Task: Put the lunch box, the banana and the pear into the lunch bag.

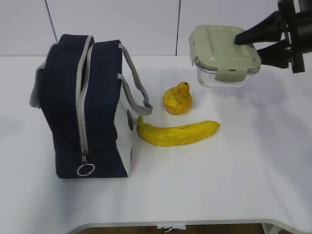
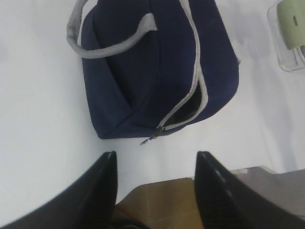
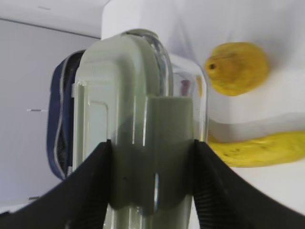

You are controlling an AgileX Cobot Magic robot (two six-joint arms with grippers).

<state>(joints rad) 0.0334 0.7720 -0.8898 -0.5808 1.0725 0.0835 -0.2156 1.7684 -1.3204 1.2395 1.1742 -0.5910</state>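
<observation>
Right gripper (image 1: 249,43) jaws pinching lunch box (image 1: 222,54), raised off desk (image 1: 234,170). Left gripper (image 2: 155,183) jaws spread, empty, above lunch bag (image 1: 83,105), zipper partly open. Pear (image 1: 177,99) and banana (image 1: 176,133) lying beside bag.

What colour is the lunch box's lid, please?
Sage green lid, clearest in the exterior view.

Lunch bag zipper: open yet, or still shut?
Partly open. In the left wrist view the lunch bag zipper gapes near the pull, showing dark interior.
</observation>
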